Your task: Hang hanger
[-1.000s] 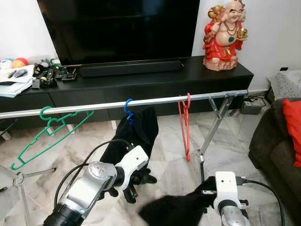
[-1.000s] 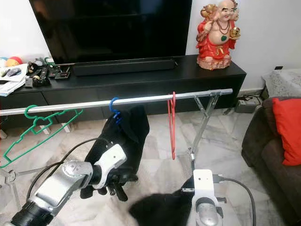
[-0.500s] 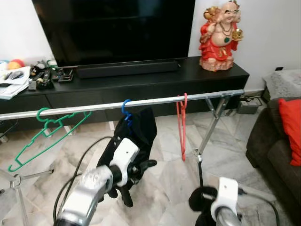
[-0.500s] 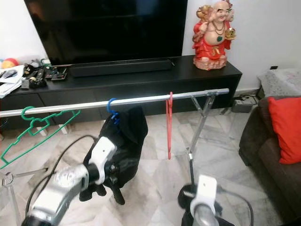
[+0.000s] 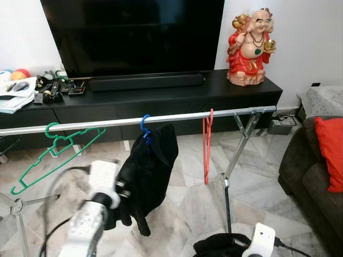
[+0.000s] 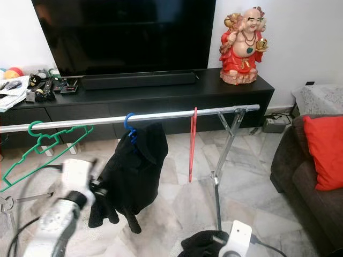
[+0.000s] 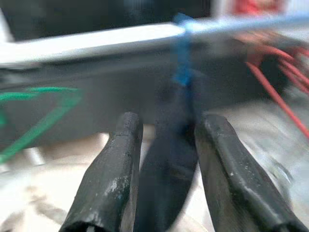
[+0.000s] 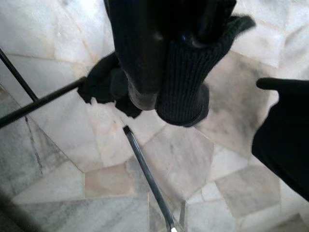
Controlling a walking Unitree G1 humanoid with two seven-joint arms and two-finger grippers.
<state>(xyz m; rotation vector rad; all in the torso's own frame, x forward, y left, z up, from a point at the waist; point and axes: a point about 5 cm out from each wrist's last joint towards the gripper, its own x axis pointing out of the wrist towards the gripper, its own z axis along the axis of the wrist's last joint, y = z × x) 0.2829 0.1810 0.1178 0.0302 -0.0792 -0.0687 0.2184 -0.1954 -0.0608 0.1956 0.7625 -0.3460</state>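
Observation:
A silver rail (image 5: pixel 177 116) crosses the room at chest height. On it hang a green hanger (image 5: pixel 53 150), a blue hanger (image 5: pixel 144 126) carrying a black garment (image 5: pixel 150 171), and a bare red hanger (image 5: pixel 206 144). My left gripper (image 7: pixel 169 123) is open, low and left of the black garment, and looks up at the blue hook (image 7: pixel 182 53); nothing is between its fingers. My right gripper (image 8: pixel 169 92) hangs low near the floor, shut on a black knitted cloth (image 5: pixel 217 245).
A black TV cabinet (image 5: pixel 161 96) with a large TV stands behind the rail. A red statue (image 5: pixel 249 45) sits on its right end and clutter (image 5: pixel 21 88) on its left. The rack's leg (image 5: pixel 236 155) slants to the floor. A dark sofa with a red cushion (image 5: pixel 335 155) is at right.
My left arm has drawn back from the black garment, up and to the left, blurred. My right arm has sunk lower with the black cloth. The camera has shifted slightly.

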